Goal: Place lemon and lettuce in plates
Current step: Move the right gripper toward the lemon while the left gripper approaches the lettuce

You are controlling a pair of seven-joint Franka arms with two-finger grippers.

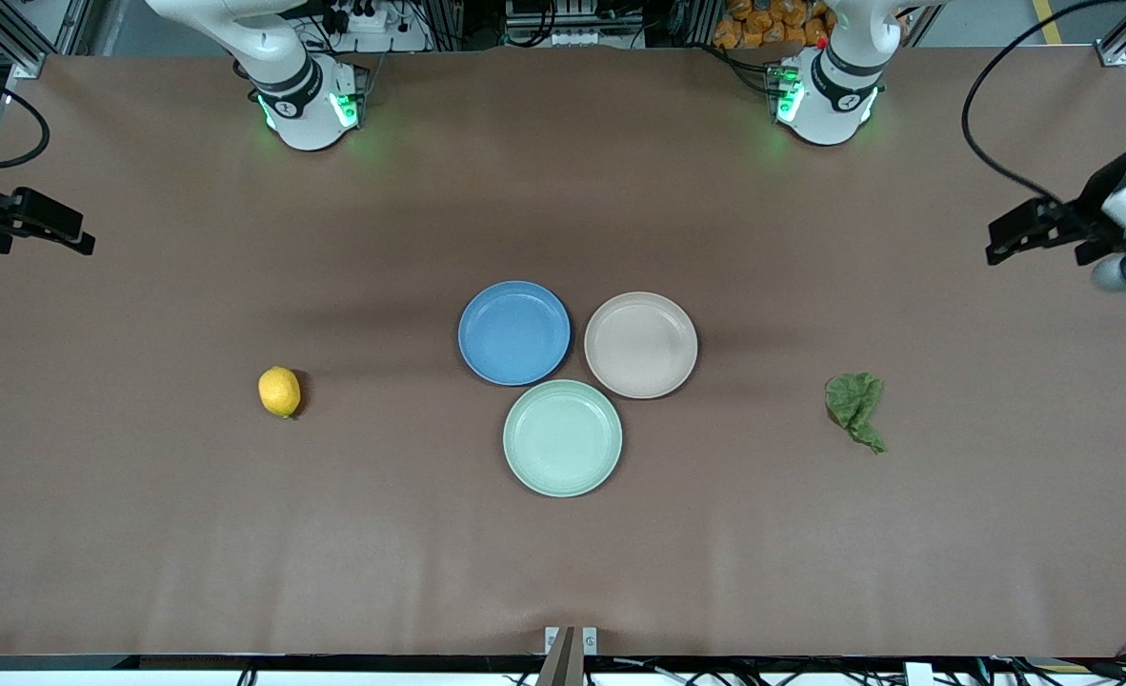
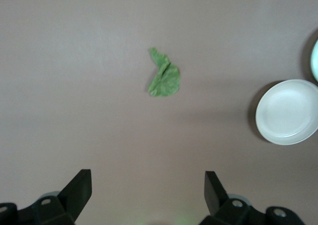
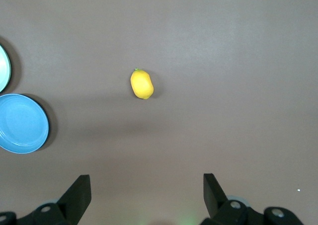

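The lemon point(image 1: 279, 392) lies on the brown table toward the right arm's end; it also shows in the right wrist view point(image 3: 141, 84). The lettuce point(image 1: 854, 408) lies toward the left arm's end and shows in the left wrist view point(image 2: 164, 77). The blue plate point(image 1: 514, 332) and the beige-pink plate point(image 1: 640, 344) sit side by side mid-table, both empty. My right gripper point(image 1: 58, 233) is open and empty, high over the right arm's end. My left gripper point(image 1: 1025, 233) is open and empty, high over the left arm's end.
A pale mint-green plate point(image 1: 562, 437) sits touching the two plates, nearer to the front camera. The blue plate point(image 3: 22, 123) shows in the right wrist view and the beige-pink plate point(image 2: 288, 112) in the left wrist view.
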